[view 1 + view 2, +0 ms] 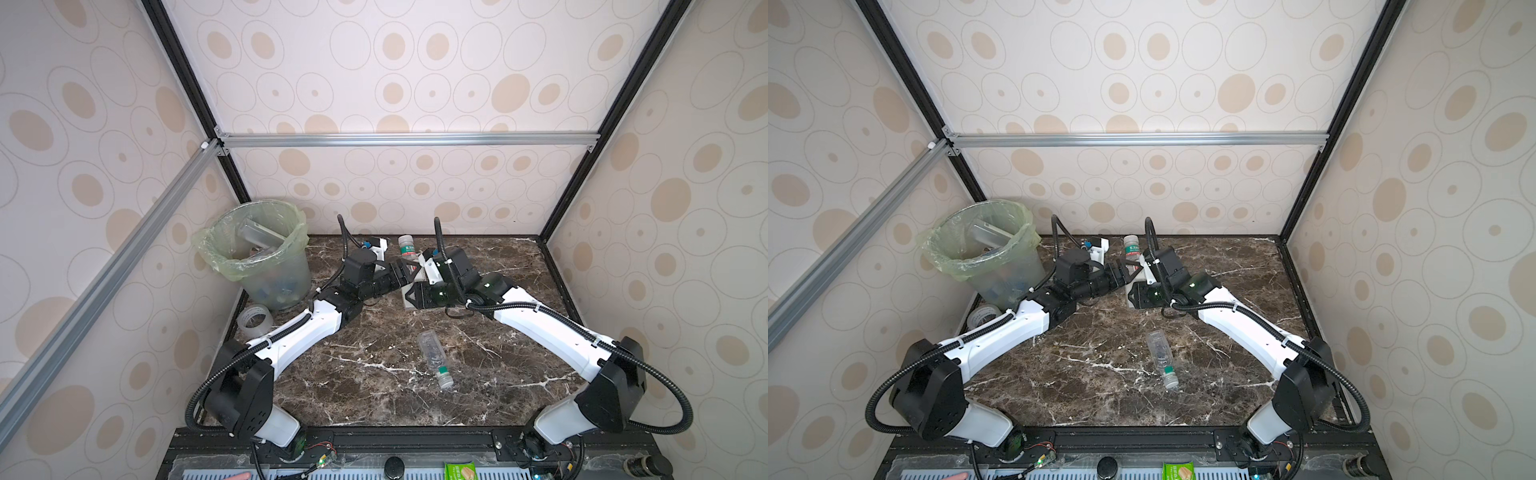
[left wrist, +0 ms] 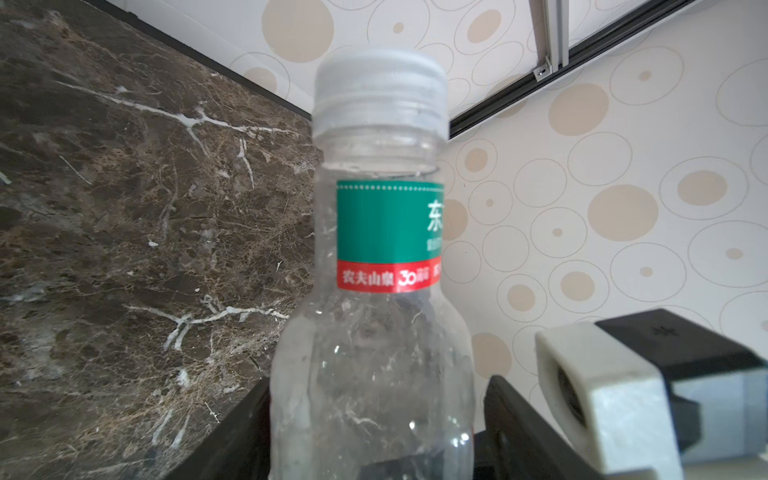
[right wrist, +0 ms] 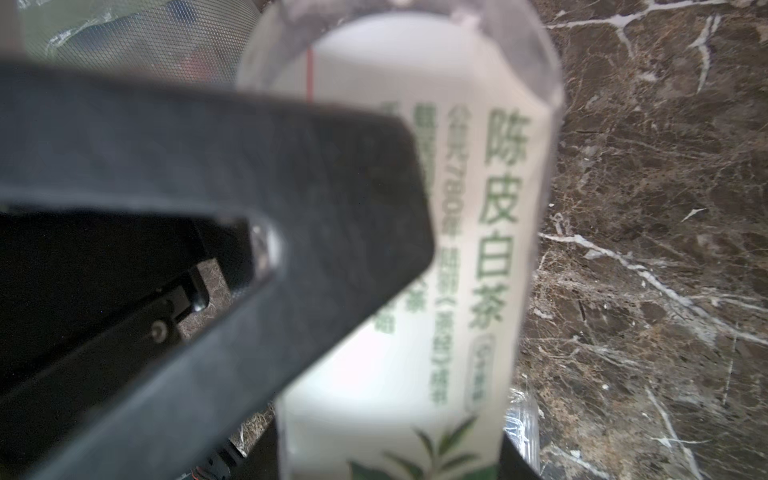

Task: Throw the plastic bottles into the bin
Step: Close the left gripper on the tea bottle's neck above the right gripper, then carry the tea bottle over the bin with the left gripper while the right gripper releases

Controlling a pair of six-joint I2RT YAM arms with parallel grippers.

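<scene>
Arms, both top views: each is bent at the elbow and stretched low over the marble-patterned table point(image 1: 374, 374), the wrists nearly meeting. The right claw point(image 1: 415, 293) grasps the held bottle point(image 1: 406, 249) at its white-labelled lower body. The left claw point(image 1: 402, 271) straddles the same bottle nearer the neck. The bottle's long axis runs away from the right claw toward the back wall, cap leading. A loose bottle point(image 1: 432, 353), clear, lies flat on the robot's side of both claws, its cap pointing away from them. The bin point(image 1: 286, 278), translucent, tapered and lined with pale green film, stands out to the side of the left claw, with a clear tape roll point(image 1: 254, 320) by its base.

Left wrist view: white screw cap, green-and-red neck label and clear shoulder project beyond the black fingers point(image 2: 515, 419). These flank the body loosely, with a sliver of gap at one side, so the claw is not clamped.

Right wrist view: the right claw point(image 3: 390, 453) is clenched on the white label with green print. The left claw's blurred black bulk crosses in front.
</scene>
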